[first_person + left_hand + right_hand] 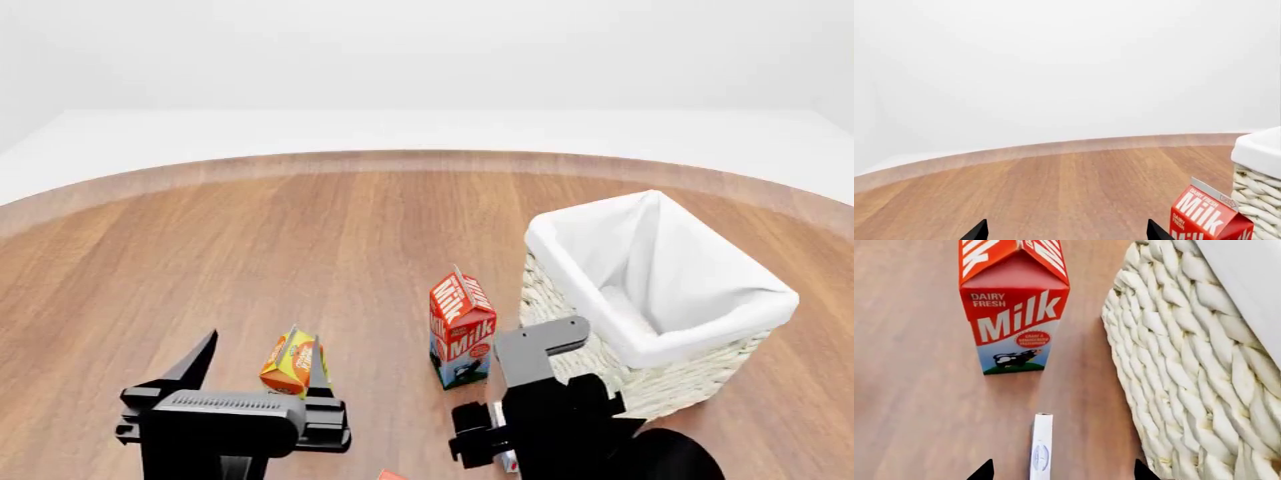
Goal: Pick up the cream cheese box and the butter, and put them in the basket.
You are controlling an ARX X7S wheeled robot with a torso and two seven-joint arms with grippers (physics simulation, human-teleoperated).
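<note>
Cream cheese box [1041,446] lies flat on worktop [914,390], between right pincer's [1061,471] spread, empty tips.
Long axis runs toward milk carton [1014,310] just beyond; basket [1187,365] close beside. Left pincer [1065,231] open, empty.

I can read words on the milk carton [1015,307]. Its red front says "DAIRY FRESH" in small white letters, and under that "Milk" in big white letters. A small red round sign sits at about 5 o'clock from the big word, but its words are too tiny for me to read. My left wrist camera also shows "Milk" on the carton [1207,215]. The orange carton [291,362] has marks I cannot read.
</note>
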